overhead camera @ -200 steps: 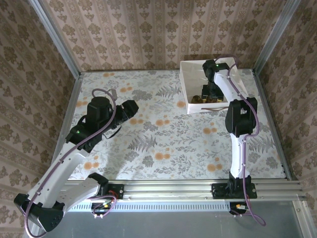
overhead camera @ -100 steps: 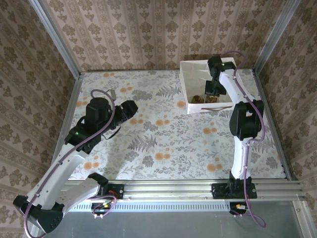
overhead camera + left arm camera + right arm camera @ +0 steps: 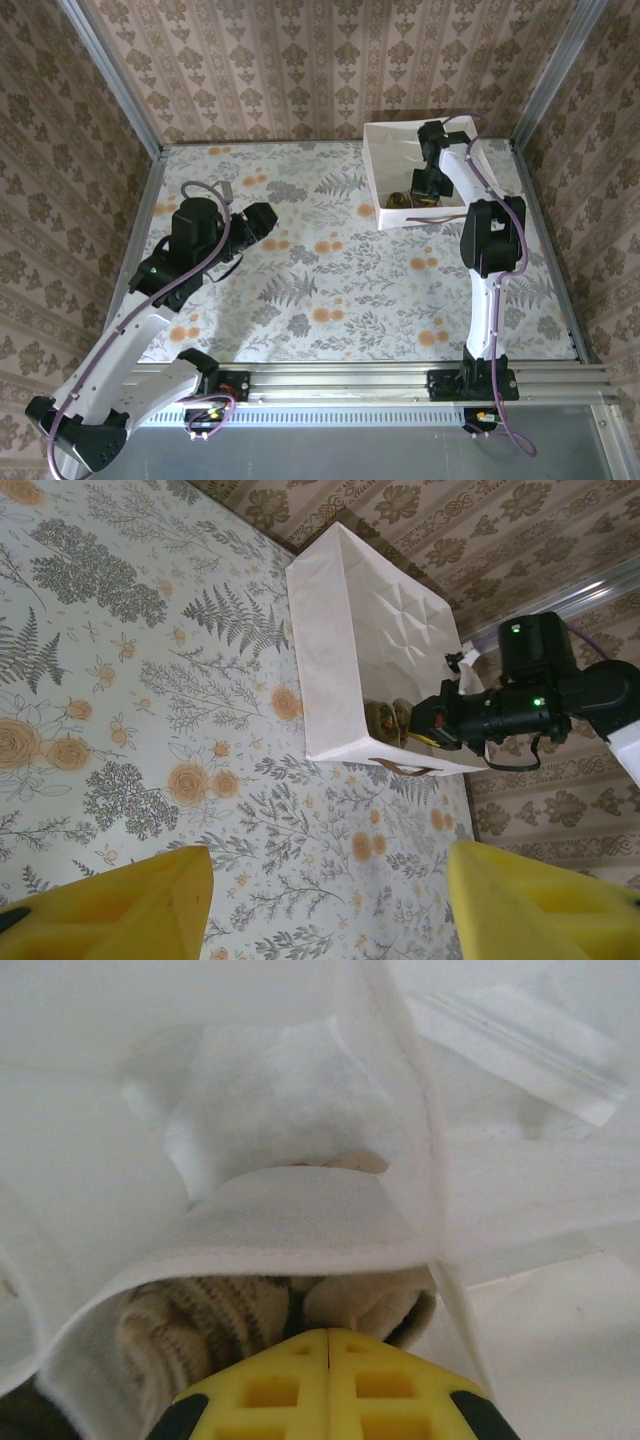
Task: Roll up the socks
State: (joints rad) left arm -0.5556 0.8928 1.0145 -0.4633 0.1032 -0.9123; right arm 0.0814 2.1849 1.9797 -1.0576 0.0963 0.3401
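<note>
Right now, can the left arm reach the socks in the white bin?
Probably not: the right gripper, shut, sits in the white bin close to the socks, and the left gripper hovers open across the table.

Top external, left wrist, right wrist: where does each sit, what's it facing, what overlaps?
Top external: above and behind, looking down on the table; both arms show.
Left wrist: on the left arm, facing across to the white box; left gripper open.
Right wrist: inside the box, facing the socks; right gripper shut.
Shared: box and socks, both wrist views.

Socks [image 3: 388,718] in white bin [image 3: 330,660]; L pincer [image 3: 328,882] agape.
</note>
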